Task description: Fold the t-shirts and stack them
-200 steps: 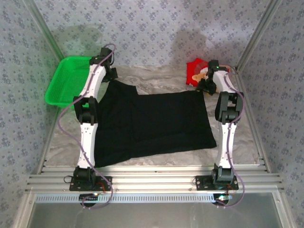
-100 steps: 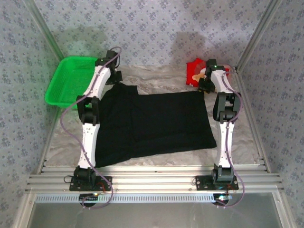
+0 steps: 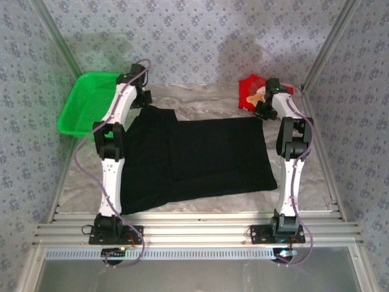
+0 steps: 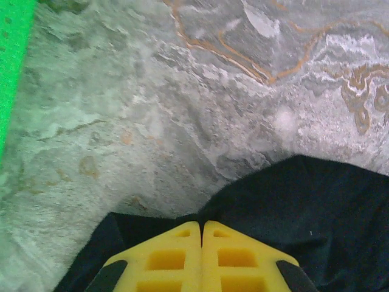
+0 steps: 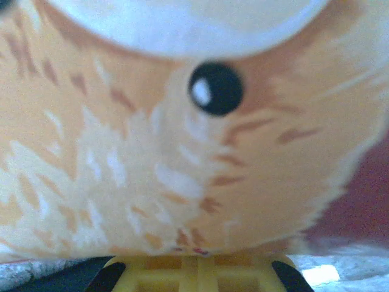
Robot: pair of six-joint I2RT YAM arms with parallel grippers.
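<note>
- Top external: black t-shirt (image 3: pixel 200 155) lies spread flat at centre of bench (image 3: pixel 200 97), one sleeve pointing to 11 o'clock.
- Red t-shirt (image 3: pixel 249 91) sits crumpled at 1 o'clock, just beyond the black one's far right corner, bear print partly showing.
- Green mesh basket (image 3: pixel 82 109) at 10 o'clock, on the bench's far left corner, apart from both shirts.
- Left gripper (image 3: pixel 142 97) reaches to 11 o'clock, right at the black sleeve's tip.
- Right gripper (image 3: pixel 262 109) at 1 o'clock, at the near edge of the red shirt, by the black shirt's corner.
- Left wrist: left gripper (image 4: pixel 202 226) has yellow jaws pressed together, no gap at the seam. Black cloth lies under and round the tips, its edge running up toward 2 o'clock. Can't tell if any cloth is caught between them. Marbled bench beyond, green basket wall at 10 o'clock.
- Right wrist: right gripper (image 5: pixel 197 264) also has jaws pressed together, tips against the bear print, v. close to lens and blurred. Bear's eye at 12 o'clock, red cloth at 4 o'clock, a bit of black cloth at 7 o'clock. Can't tell if the red shirt is pinched.
</note>
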